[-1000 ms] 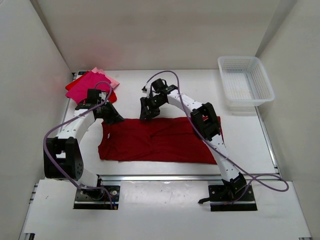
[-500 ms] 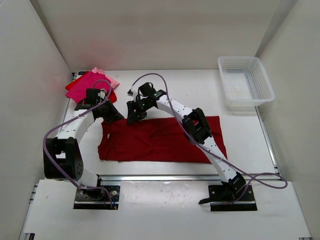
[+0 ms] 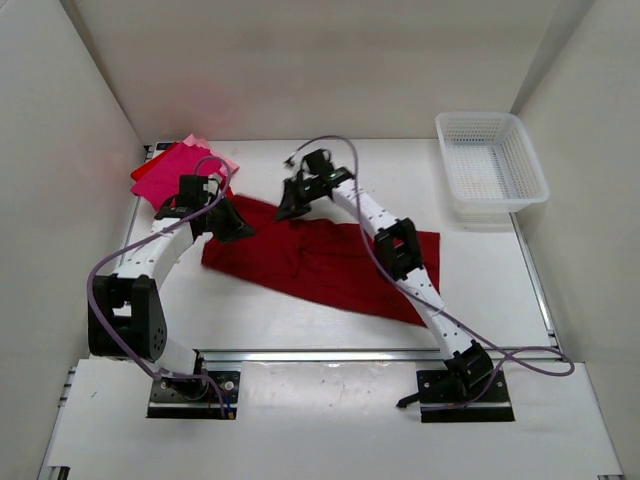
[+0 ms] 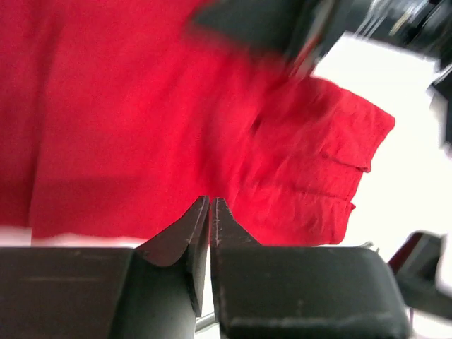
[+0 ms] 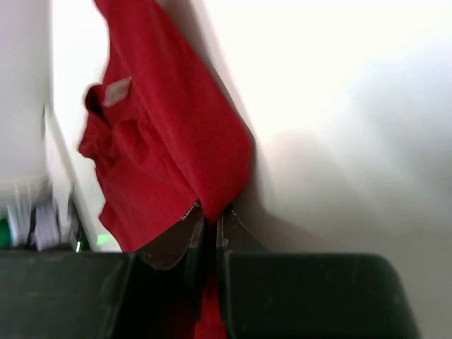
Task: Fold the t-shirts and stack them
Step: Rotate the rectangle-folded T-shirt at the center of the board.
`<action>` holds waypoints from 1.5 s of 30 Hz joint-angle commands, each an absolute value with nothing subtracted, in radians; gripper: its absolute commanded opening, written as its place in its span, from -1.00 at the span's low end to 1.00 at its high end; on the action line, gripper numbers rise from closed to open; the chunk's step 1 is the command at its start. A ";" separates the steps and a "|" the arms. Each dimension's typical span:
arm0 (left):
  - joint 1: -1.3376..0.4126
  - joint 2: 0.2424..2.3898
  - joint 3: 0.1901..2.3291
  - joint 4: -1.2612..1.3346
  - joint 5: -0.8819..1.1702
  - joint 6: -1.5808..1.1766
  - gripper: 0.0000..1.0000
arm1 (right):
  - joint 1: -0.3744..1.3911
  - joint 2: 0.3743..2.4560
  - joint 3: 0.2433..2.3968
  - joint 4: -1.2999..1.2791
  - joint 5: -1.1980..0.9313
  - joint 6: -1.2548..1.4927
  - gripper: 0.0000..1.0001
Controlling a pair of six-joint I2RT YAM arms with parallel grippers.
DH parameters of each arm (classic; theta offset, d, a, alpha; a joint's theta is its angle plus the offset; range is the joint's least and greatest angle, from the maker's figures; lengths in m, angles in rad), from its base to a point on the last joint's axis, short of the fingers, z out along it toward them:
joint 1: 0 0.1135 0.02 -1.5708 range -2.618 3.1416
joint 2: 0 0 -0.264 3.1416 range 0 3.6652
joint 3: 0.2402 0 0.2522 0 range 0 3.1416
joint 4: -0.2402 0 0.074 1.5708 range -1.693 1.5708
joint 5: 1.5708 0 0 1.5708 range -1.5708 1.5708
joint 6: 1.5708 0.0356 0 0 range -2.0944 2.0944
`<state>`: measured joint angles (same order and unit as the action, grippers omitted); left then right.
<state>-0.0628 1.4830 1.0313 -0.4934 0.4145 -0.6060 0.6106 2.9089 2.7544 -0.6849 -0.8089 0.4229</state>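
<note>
One dark red shirt point(image 3: 320, 265) lies on the counter point(image 3: 400, 170), its long axis from far left to near right. The left hand point(image 3: 237, 228) is empty above it and the right hand point(image 3: 288, 207) pinches its far edge. Three folded shirts point(image 3: 180, 172) are piled far left.

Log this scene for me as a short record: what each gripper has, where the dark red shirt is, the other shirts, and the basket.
left gripper: shut and empty, above the dark red t-shirt
right gripper: shut on the same shirt's far edge, further right
dark red t-shirt: spread between the arms, far edge held by the right gripper, near right corner lying flat
folded stack: far left corner, magenta on top, light pink and red showing beneath
white lattice basket: far right corner, nothing visible inside
</note>
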 commanded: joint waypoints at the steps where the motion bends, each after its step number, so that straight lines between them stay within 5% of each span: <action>1: -0.118 1.483 1.077 -0.492 0.419 -0.588 -0.65 | 0.419 2.858 2.819 -0.771 -0.617 0.483 -1.00; 4: -0.162 1.508 1.071 -0.502 0.397 -0.591 -0.63 | 0.345 2.794 2.823 -0.848 -0.494 0.476 -0.77; 7: -0.239 1.528 1.055 -0.523 0.355 -0.600 -0.60 | 0.308 2.703 2.824 -0.916 -0.382 0.469 -0.26; 10: -0.326 1.535 0.976 -0.477 0.353 -0.665 -0.53 | 0.275 2.611 2.821 -0.953 -0.315 0.469 0.53; 20: -0.761 1.655 0.802 -0.021 0.439 -1.101 -0.07 | 0.141 2.262 2.801 -1.252 -0.143 0.363 0.44; 27: -0.920 1.785 0.865 0.146 0.377 -1.293 0.11 | 0.173 1.947 2.527 -1.250 -0.092 0.371 0.44; 34: -1.022 1.980 0.965 0.258 0.359 -1.485 -0.09 | 0.261 1.634 2.061 -1.123 -0.028 0.371 0.45; 39: -1.075 2.087 1.126 0.186 0.307 -1.491 -0.18 | 0.158 1.378 1.645 -0.859 -0.248 0.426 0.44; 45: -1.051 2.117 1.175 0.166 0.308 -1.485 -0.92 | 0.138 1.284 1.502 -0.830 -0.256 0.423 0.44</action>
